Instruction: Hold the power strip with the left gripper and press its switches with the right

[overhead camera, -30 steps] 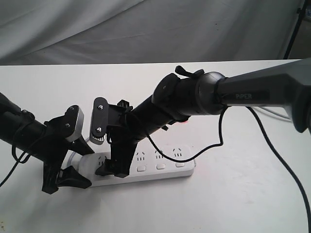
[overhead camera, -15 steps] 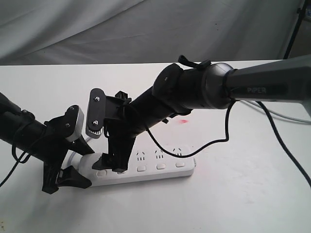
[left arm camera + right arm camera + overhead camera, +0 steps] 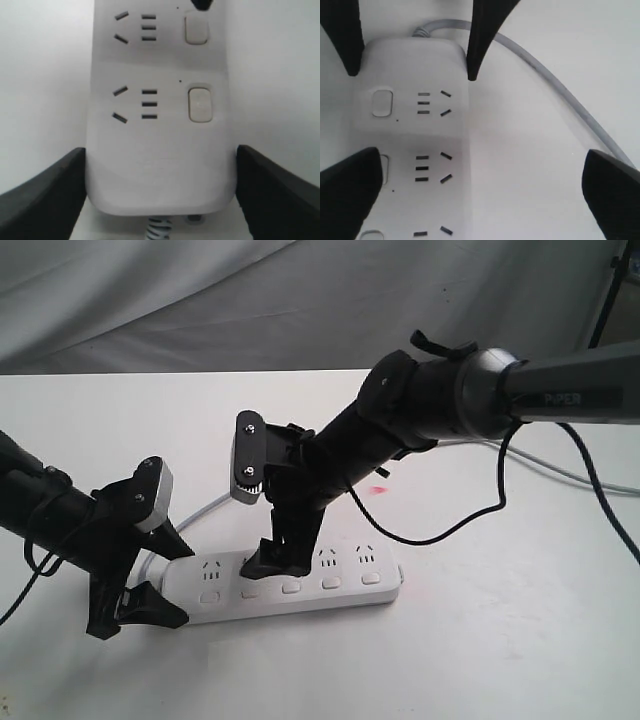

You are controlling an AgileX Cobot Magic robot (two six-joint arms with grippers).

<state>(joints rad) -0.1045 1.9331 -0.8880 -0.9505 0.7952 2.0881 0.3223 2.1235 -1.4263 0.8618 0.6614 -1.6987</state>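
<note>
In the exterior view you have the power strip (image 3: 300,592) lying flat on the white surface (image 3: 480,650). Your left gripper (image 3: 165,578) straddles its cord end. Your right gripper (image 3: 272,558) reaches in from the right, its tip above the strip by the second of the switches (image 3: 330,584) from the cord end.

In the left wrist view, both fingers sit against the strip's long sides, clamped on it. The grey cord (image 3: 159,227) leaves between them.

In the right wrist view, your right gripper is spread wide and holds nothing. One finger overlaps the strip at the second switch; the other hangs over bare surface short of the cord.
</note>
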